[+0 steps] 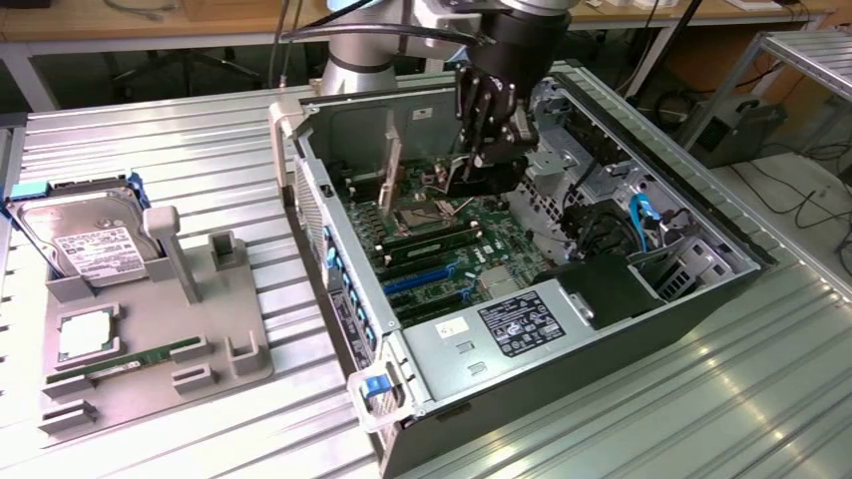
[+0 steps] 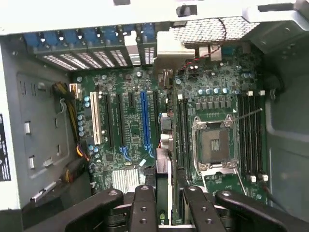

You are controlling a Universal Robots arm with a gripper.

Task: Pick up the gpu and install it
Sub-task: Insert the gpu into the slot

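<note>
Ribbed aluminium forms the table [image 1: 639, 399] nearest us in the exterior view, and on it lies an open computer case [image 1: 446, 364] with its side panel off. Just inside the near end we see a silver power supply [image 1: 526, 321] with a dark label. Past it is the green motherboard [image 1: 440, 261], whose long blue slot [image 2: 143, 121] is plain in the wrist view. On the exterior view's left, beside the case, a grey tray [image 1: 140, 299] carries a narrow green memory stick [image 1: 134, 356]. Further back on the tray is a silver hard drive [image 1: 80, 244] with a white label.

Deeper in the case, the gripper [image 1: 482, 160] reaches down over the board. In the wrist view its black fingers [image 2: 145, 208] stand on either side of the gpu [image 2: 163, 174], which we see edge-on. They press against it, so the claw is clamped on the card. The gpu stands upright over the motherboard, between the blue slot and the CPU socket [image 2: 215, 142]. Its length runs toward the case wall with the row of blue tabs [image 2: 72, 38]. We cannot tell whether its lower edge touches a slot. Behind the gripper the grey arm [image 1: 386, 40] rises out of the case, and farthest off stands a wooden workbench [image 1: 134, 22]
</note>
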